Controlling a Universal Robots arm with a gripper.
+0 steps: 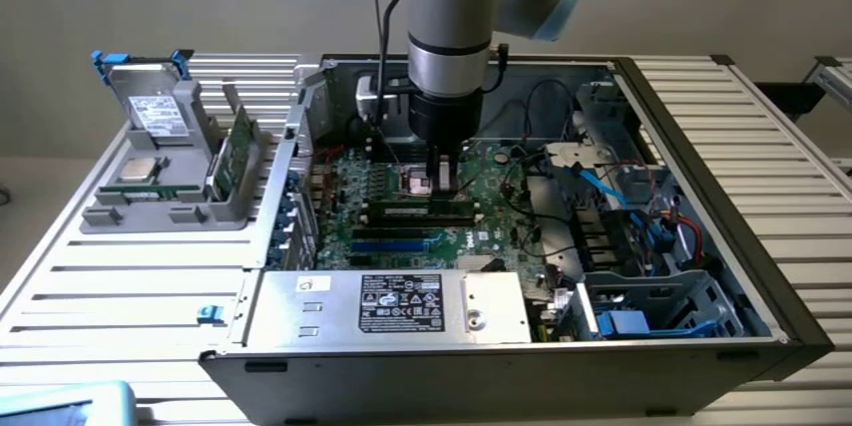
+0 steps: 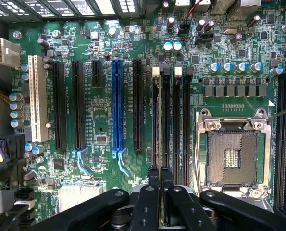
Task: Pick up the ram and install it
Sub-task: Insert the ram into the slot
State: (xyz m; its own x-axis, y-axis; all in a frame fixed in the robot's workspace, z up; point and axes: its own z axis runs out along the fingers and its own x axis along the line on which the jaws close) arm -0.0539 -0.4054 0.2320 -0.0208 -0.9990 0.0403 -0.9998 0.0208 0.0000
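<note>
The arm is lowered into the open computer case (image 1: 399,371), and the gripper (image 1: 436,187) is held close above the motherboard (image 2: 102,120), directly over the row of dark memory slots (image 2: 175,120), beside the processor socket (image 2: 234,156). In the wrist view the fingers (image 2: 154,179) are seen drawn almost together, with a very narrow dark gap between them. It cannot be told whether something thin is clamped in that gap, because a stick held there would be seen from its edge only.

In the exterior view a ram (image 1: 239,155) is seen inside the case. It is a green stick standing on its long edge in a memory slot on the motherboard. It is right at the gripper's fingertips. The grey drive (image 1: 160,112) and the square processor chip (image 1: 140,169) are kept in the grey tray on the tabletop, at the exterior view's left.

One of the memory slots appears filled, as a green stick is seen standing in it. Therefore the installation is judged as nearly done. The stick is already picked up and brought into its slot, so by these pictures little of the task is left.
</note>
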